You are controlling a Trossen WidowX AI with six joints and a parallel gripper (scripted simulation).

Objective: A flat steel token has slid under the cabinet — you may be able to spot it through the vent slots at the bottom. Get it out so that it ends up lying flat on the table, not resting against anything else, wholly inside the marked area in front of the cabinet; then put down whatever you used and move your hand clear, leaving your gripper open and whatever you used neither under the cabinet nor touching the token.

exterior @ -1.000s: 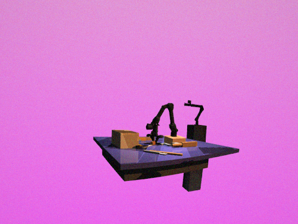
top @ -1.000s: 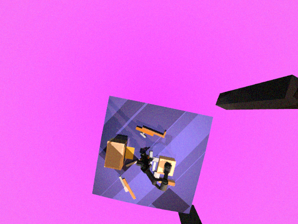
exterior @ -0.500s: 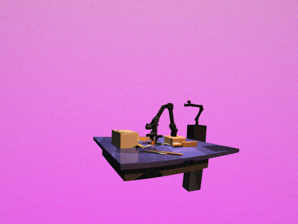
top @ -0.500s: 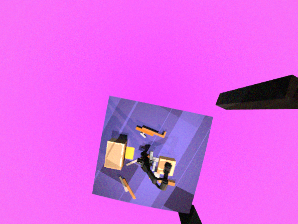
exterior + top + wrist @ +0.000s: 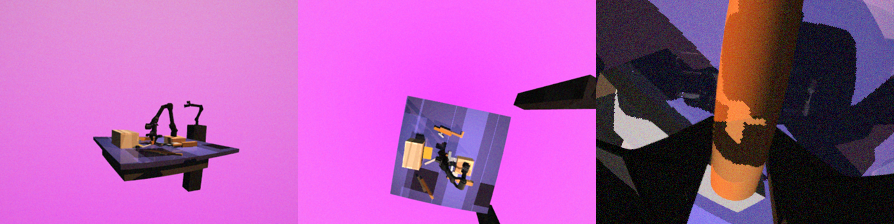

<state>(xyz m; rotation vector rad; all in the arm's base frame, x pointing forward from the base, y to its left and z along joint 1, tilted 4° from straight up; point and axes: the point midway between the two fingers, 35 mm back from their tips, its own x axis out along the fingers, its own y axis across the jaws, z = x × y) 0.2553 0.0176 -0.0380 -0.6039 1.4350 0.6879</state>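
The cabinet is a pale tan box at the left of the table. The marked area is a yellow patch against its front. I cannot make out the steel token in any view. My gripper points down, in front of the marked area and apart from the cabinet. It is shut on an orange cylinder, which stands out between the fingers in the wrist view. A pale piece shows at the cylinder's lower end; whether they are joined is unclear.
A pale stick lies between the marked area and my arm. An orange hooked piece lies on one side and a long orange-brown stick on the other. An orange block lies beside the arm's base box.
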